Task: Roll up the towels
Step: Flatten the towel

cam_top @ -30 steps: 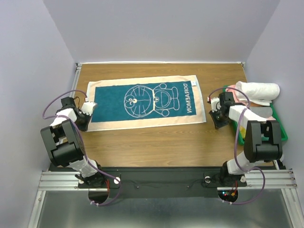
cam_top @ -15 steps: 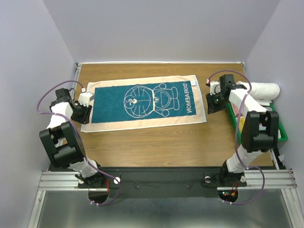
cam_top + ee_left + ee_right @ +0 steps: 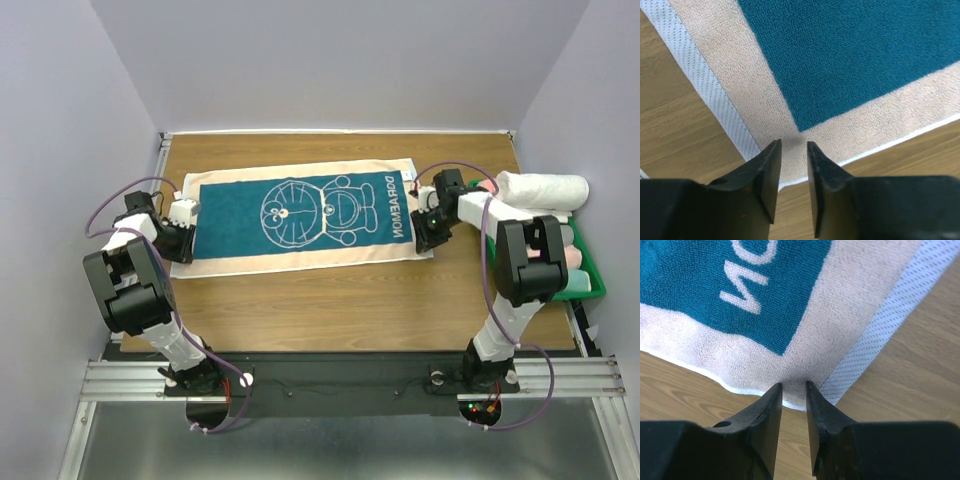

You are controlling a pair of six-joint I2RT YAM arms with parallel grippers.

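One towel (image 3: 300, 215) lies flat and spread on the wooden table, teal side up, with the cat outline and the DORAEMON lettering at its right end. My left gripper (image 3: 183, 243) is low over its near left corner. In the left wrist view the jaws (image 3: 794, 145) stand narrowly parted over the cream border (image 3: 740, 85), with nothing between them. My right gripper (image 3: 425, 238) is low at the near right corner. In the right wrist view its jaws (image 3: 794, 386) are narrowly parted, with the tips at the cream border (image 3: 840, 305) beside the white hem band.
A rolled white towel (image 3: 545, 190) lies on a green tray (image 3: 592, 278) at the table's right edge. Grey walls close in the left, right and back sides. Bare wood (image 3: 320, 300) shows in front of the towel.
My right gripper has moved left from the tray to the towel's near right corner. My left gripper has shifted slightly and sits at the near left corner. The towel has not moved.
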